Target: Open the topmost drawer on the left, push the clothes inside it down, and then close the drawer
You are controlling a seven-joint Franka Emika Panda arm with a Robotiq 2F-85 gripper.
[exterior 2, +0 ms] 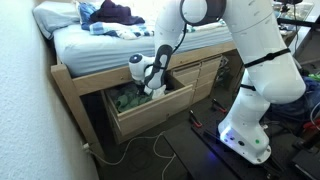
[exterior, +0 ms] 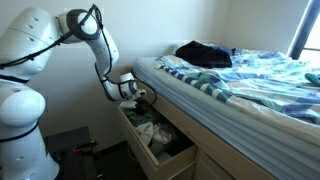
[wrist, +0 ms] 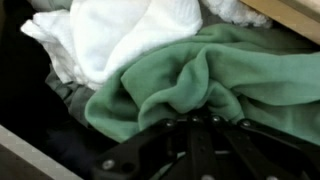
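The top drawer under the bed is pulled open in both exterior views. It holds clothes. In the wrist view a green garment lies crumpled beside a white one. My gripper is down inside the drawer with its tips pressed into the green garment. Its fingers look shut together and hold nothing. It also shows in both exterior views.
The wooden bed frame sits right above the drawer, with a blue striped mattress cover and dark clothes on top. More drawers lie along the frame. A cable trails on the floor. The robot base stands close by.
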